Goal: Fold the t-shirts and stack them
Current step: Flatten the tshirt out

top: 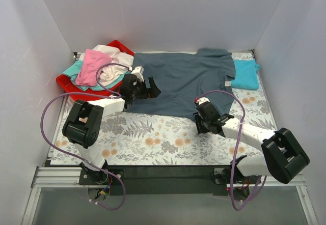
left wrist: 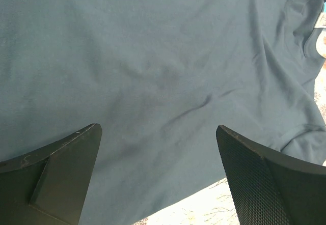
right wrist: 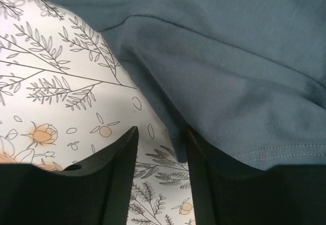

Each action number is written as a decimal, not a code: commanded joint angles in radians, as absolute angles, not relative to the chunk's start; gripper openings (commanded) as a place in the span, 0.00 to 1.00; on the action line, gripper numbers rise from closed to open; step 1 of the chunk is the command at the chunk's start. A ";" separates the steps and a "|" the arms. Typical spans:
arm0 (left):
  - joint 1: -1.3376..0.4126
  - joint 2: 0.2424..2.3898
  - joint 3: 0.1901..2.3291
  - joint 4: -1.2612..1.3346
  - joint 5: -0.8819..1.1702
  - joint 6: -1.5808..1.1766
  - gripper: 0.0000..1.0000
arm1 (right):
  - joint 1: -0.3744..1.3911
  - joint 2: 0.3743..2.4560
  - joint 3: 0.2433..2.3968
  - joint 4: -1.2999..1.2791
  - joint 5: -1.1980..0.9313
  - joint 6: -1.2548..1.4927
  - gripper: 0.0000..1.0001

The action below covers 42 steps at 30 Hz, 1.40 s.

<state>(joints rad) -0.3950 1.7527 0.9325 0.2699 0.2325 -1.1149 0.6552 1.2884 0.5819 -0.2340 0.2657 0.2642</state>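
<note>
Shirt (right wrist: 229, 57) edge sits inside right pincer (right wrist: 162, 131).

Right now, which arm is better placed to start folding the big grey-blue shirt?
Right, probably. The right tool straddles the near edge of the grey-blue shirt, with cloth under one finger, ready to pinch. The left tool hangs wide open over flat cloth, gripping nothing.

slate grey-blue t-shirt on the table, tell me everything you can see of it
The large slate grey-blue t-shirt is soft knit cloth, spread flat with light creases on the floral-patterned table cover. Its neck, with a white label, points right; short sleeves have stitched hems. The near sleeve lies under one of the fingers of the right gripper; the open left gripper hovers over its body.
</note>
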 commanded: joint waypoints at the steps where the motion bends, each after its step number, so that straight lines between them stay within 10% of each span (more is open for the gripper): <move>1: -0.397 1.747 0.971 0.278 0.233 -1.080 0.88 | 0.658 1.325 0.623 -0.215 0.295 0.291 0.35; 9: -0.397 1.735 0.963 0.256 0.204 -1.060 0.88 | 0.698 1.341 0.620 -0.244 0.172 0.347 0.01; 20: -0.397 1.733 0.963 0.224 0.178 -1.042 0.89 | 0.824 1.371 0.675 -0.244 0.006 0.425 0.01; 28: -0.396 1.683 0.939 0.213 0.129 -1.037 0.90 | 0.848 1.264 0.707 -0.301 0.084 0.451 0.54; 42: -0.307 1.628 0.861 0.215 0.127 -1.063 0.92 | 0.611 1.022 0.583 -0.465 0.348 0.472 0.62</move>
